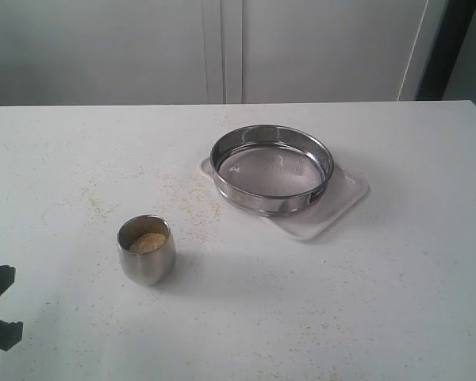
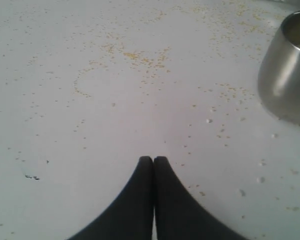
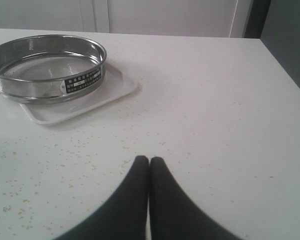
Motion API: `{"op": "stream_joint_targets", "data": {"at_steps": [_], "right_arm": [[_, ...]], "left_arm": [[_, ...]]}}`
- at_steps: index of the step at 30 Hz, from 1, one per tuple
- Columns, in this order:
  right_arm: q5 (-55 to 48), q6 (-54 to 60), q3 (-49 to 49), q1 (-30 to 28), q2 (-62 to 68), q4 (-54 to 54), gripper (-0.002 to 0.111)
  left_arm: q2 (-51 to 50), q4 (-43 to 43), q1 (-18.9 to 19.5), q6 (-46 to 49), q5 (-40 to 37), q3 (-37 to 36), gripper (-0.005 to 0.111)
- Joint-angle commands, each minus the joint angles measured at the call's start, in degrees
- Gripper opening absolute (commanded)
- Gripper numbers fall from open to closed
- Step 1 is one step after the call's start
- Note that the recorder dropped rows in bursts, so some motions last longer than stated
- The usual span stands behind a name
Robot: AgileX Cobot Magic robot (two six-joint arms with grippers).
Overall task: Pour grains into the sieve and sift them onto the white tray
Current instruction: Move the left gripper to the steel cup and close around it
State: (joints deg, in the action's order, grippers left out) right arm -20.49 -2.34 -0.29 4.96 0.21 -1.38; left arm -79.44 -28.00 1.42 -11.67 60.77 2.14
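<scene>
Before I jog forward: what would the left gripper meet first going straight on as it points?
Looks free: ahead of the left gripper lies only table with stray specks. The steel cup stands off to one side. Depth is unclear; it might touch the table.

The sieve (image 1: 270,168) is shiny steel with fine grey mesh; the cup (image 1: 147,263), glossy metal. The white tray (image 1: 345,195) looks smooth, matt.

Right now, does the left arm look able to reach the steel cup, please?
Probably yes: the cup stands close to the left fingers, with only speckled table between; the shut fingers would need to open first.
</scene>
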Motion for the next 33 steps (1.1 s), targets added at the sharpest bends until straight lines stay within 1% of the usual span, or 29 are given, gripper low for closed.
{"op": "stream_joint_targets", "data": {"at_steps": [1, 3, 7, 9, 14, 21, 22, 24, 26, 30, 32, 33], "right_arm": [[0.8, 0.2, 0.3, -0.4, -0.2, -0.2, 0.0], [0.8, 0.2, 0.3, -0.4, -0.2, -0.2, 0.0], [0.8, 0.2, 0.3, -0.4, -0.2, -0.2, 0.0], [0.8, 0.2, 0.3, -0.4, -0.2, -0.2, 0.0], [0.8, 0.2, 0.3, -0.4, -0.2, -0.2, 0.0], [0.8, 0.2, 0.3, -0.4, -0.2, -0.2, 0.0], [0.8, 0.2, 0.3, -0.4, -0.2, -0.2, 0.0], [0.8, 0.2, 0.3, -0.4, -0.2, -0.2, 0.0], [0.8, 0.2, 0.3, -0.4, -0.2, -0.2, 0.0], [0.8, 0.2, 0.3, -0.4, -0.2, -0.2, 0.0], [0.8, 0.2, 0.3, -0.4, -0.2, -0.2, 0.0], [0.8, 0.2, 0.3, -0.4, -0.2, -0.2, 0.0]], "left_arm": [[-3.7, -1.1, 0.2, 1.6, 2.5, 0.0, 0.0], [-5.7, -3.6, 0.2, 1.5, 3.1, 0.7, 0.0], [-9.6, -8.9, 0.2, 1.5, 7.4, 2.2, 0.0], [-11.1, -10.8, 0.2, 1.5, 8.2, 3.0, 0.0], [-14.2, -12.4, 0.2, 1.1, 9.2, 4.4, 0.0], [-15.5, -20.9, 0.2, 1.1, 9.2, 6.5, 0.0], [-15.5, -21.9, 0.1, 1.0, 9.2, 6.6, 0.002], [-15.5, -23.6, 0.1, 1.0, 9.2, 7.3, 0.01], [-15.5, -24.0, 0.1, 1.0, 9.2, 7.4, 0.023], [-15.5, -25.3, 0.1, -1.6, 9.2, 7.8, 0.062], [-15.5, -25.7, 0.1, -5.5, 9.2, 8.9, 0.076], [-15.5, -25.8, 0.1, -7.8, 9.2, 9.3, 0.08]]}}
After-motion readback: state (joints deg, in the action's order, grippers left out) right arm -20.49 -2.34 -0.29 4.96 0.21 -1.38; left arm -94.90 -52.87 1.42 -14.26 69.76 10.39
